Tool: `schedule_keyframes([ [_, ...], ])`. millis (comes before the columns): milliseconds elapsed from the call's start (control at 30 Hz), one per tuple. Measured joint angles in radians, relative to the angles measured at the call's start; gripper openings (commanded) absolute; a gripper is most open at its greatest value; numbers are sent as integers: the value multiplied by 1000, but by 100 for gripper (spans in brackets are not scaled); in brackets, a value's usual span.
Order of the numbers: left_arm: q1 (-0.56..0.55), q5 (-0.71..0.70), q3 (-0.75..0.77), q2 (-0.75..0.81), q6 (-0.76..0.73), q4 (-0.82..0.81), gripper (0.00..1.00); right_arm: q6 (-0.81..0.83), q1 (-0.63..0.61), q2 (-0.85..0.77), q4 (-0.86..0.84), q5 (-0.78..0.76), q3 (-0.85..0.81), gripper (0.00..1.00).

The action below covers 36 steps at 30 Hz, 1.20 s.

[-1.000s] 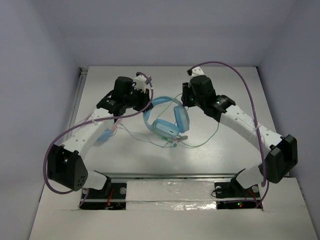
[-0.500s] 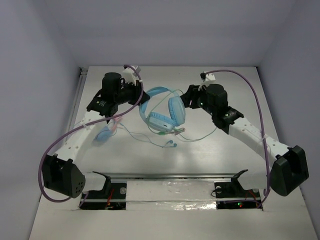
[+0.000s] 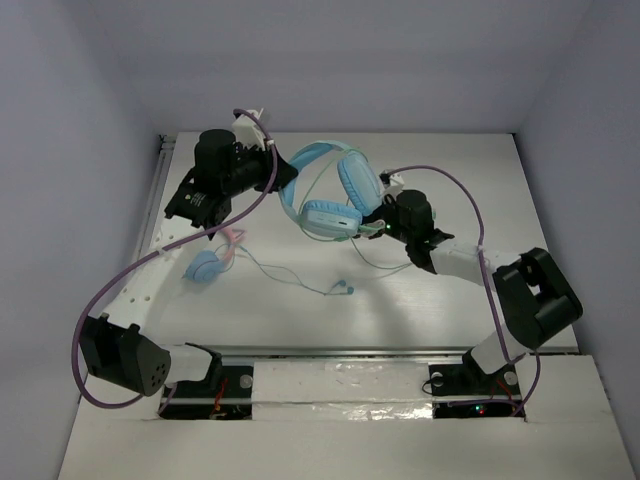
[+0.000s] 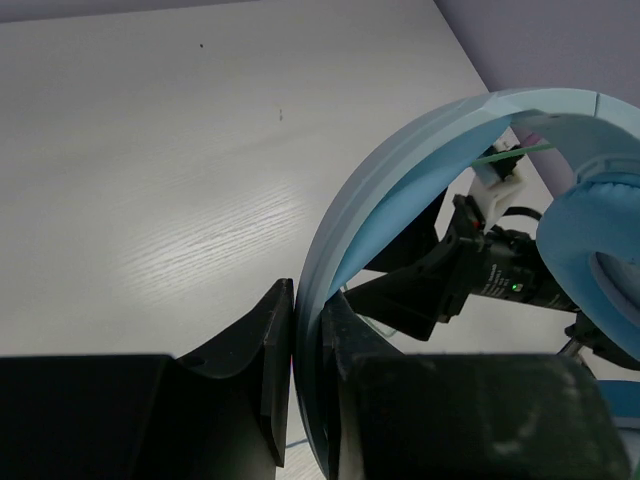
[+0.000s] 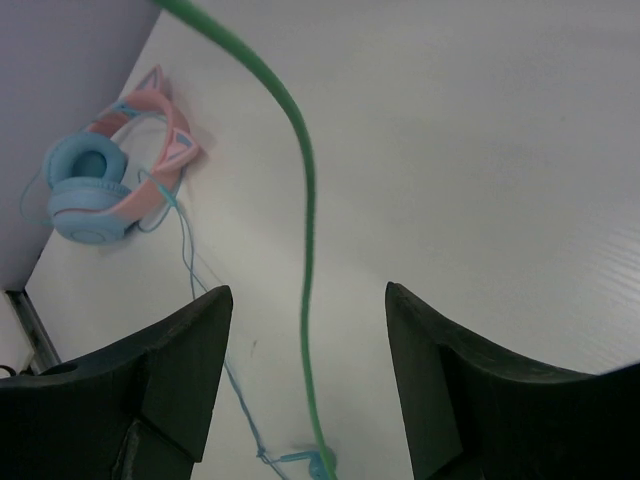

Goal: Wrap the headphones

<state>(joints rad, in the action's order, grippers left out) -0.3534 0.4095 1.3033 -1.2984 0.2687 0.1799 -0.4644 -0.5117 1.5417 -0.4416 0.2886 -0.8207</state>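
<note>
headphones (image 3: 325, 195) in light blue hang toward the far edge of the tabletop (image 3: 470, 180), about midway between its left and right edges, and look lifted off the surface. the left claw (image 4: 307, 305) is clamped on the headband (image 4: 400, 160), one finger on each face of the band, near the middle of the arch. from there the band curves up and over to the right, and a padded ear cup (image 4: 600, 250) shows at the right edge of the left wrist view. in the top view the cups sit on the side facing the right arm. the right claw (image 5: 307, 292) is just beside the lower cup (image 3: 328, 220) with its fingers apart; the thin green cable (image 5: 300, 150) runs down between them, and i cannot tell whether it touches either finger. pink cat-ear headphones (image 3: 208, 265) lie near the left edge, well apart from the light blue pair. small earbuds (image 3: 343, 290) on a pale wire lie nearer the near edge, roughly centred
</note>
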Motion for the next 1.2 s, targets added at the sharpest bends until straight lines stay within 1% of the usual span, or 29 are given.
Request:
schedule_keyframes([
  [133,0,-20,18,0,12,16,0,-34,0,56,-70,18,46,62],
  [267,0,-39,21,0,42,16,0,-68,0,68,-136,34,97,58],
  [300,0,-40,21,-1,52,15,0,-78,0,71,-150,35,108,53],
  [367,0,-44,22,-3,68,8,0,-92,0,73,-176,39,131,48],
  [400,0,-45,22,-5,79,1,0,-100,0,75,-181,42,140,42],
  [467,1,-46,22,-13,101,-18,0,-117,0,85,-200,52,155,30],
  [500,2,-47,22,-16,114,-26,0,-126,0,92,-207,56,160,21],
  [533,4,-48,22,-21,129,-35,0,-134,0,97,-213,60,164,17],
  [567,7,-47,22,-24,151,-48,0,-142,0,101,-216,64,168,11],
  [700,28,-60,21,-32,195,-88,0,-161,0,103,-219,81,170,0],
  [800,47,-86,11,-32,242,-141,0,-175,0,101,-230,103,183,0],
  [1000,68,-169,-82,-42,358,-262,0,-200,-23,64,-233,132,239,0],
  [1200,67,-320,-170,-77,436,-336,0,-201,-117,-99,-122,127,261,0],
])
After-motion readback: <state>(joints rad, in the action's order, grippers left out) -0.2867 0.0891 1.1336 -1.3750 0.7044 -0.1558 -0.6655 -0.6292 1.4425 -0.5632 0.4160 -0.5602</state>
